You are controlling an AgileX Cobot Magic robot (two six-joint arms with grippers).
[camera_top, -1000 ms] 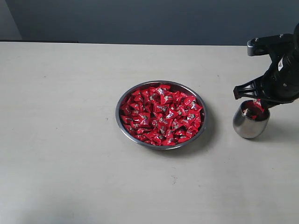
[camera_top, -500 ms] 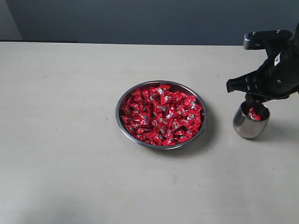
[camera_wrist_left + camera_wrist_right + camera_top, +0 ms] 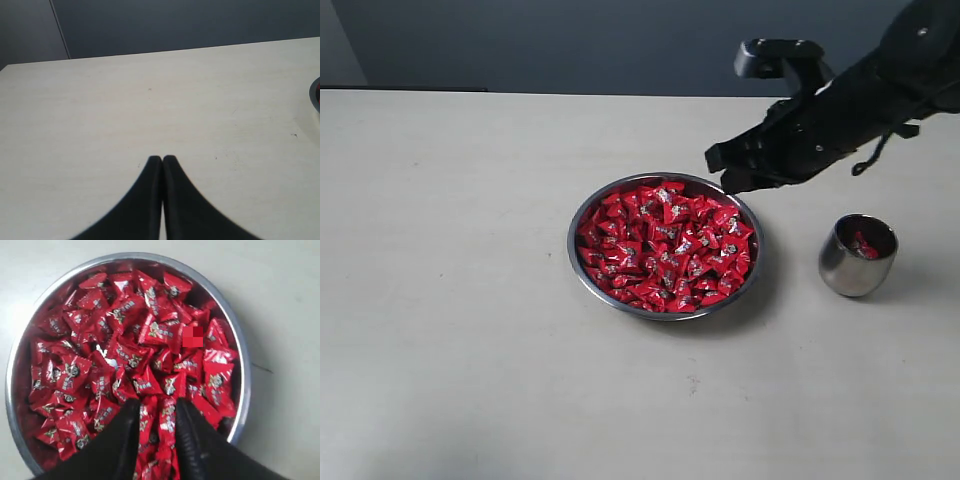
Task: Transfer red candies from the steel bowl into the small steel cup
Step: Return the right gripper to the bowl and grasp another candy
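Note:
The steel bowl [image 3: 571, 240] sits mid-table, heaped with red candies [image 3: 665, 245]. To its right stands the small steel cup [image 3: 858, 262] with a red candy [image 3: 863, 245] inside. My right gripper [image 3: 728, 172] hovers over the bowl's far right rim. In the right wrist view the right gripper [image 3: 157, 405] is open above the red candies [image 3: 125, 340] inside the bowl's rim [image 3: 240, 360], with nothing gripped. My left gripper [image 3: 162, 159] is shut and empty over bare table, away from the bowl.
The pale tabletop [image 3: 460, 300] runs wide around the bowl and cup. A dark wall [image 3: 570, 40] stands behind the table's far edge. A sliver of the bowl's rim [image 3: 315, 95] shows in the left wrist view.
My right gripper opened over the cup, left a candy in it, then swung left and now hangs over the bowl. The left gripper shows only now.

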